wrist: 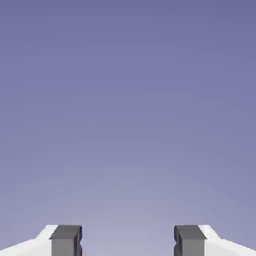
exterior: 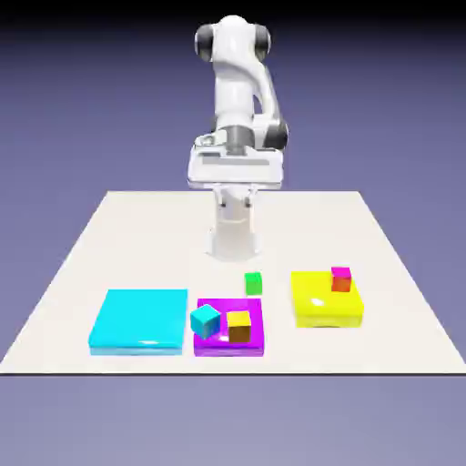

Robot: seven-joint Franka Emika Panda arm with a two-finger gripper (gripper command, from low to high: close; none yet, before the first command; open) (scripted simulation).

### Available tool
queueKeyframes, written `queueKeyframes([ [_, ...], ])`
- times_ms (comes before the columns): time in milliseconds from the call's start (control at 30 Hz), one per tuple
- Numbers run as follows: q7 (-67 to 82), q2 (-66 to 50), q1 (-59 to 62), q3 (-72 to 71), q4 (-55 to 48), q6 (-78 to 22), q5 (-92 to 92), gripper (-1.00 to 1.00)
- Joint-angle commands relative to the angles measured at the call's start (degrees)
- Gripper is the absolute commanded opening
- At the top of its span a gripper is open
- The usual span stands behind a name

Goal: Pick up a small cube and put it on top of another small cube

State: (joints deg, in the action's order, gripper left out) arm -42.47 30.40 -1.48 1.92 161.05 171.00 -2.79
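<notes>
Nearest on the white desk (exterior: 136, 237): a flat cyan slab (exterior: 138, 320), to the exterior view's left of a flat magenta slab (exterior: 230, 329). On the magenta slab, a teal cube (exterior: 206, 319) and an orange-yellow cube (exterior: 238, 325), side by side. Just beyond the magenta slab's far edge, resting on the bare desk: the small bright green cube (exterior: 253, 283), touched by nothing. To the exterior view's right of the magenta slab, a yellow slab (exterior: 326, 300) carrying a red-orange cube (exterior: 341, 282) with a magenta top. Farther back, well apart from the magenta slab and raised high above the desk: the white arm's fingers (wrist: 128, 240), spread wide, holding nothing, only blue-violet backdrop between the grey tips.
</notes>
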Motion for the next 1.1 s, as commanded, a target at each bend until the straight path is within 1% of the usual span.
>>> queueKeyframes([
  [0,0.0,-1.9,-0.7,1.6,0.0,-2.5,-2.3,0.00],
  [833,-0.2,-48.7,-17.1,41.3,1.1,-64.8,-60.2,0.00],
  [900,-0.2,-49.0,-17.2,41.6,1.1,-65.2,-60.6,0.00],
  [1067,5.7,-57.5,-18.0,32.6,-0.1,-65.5,-73.0,0.00],
])
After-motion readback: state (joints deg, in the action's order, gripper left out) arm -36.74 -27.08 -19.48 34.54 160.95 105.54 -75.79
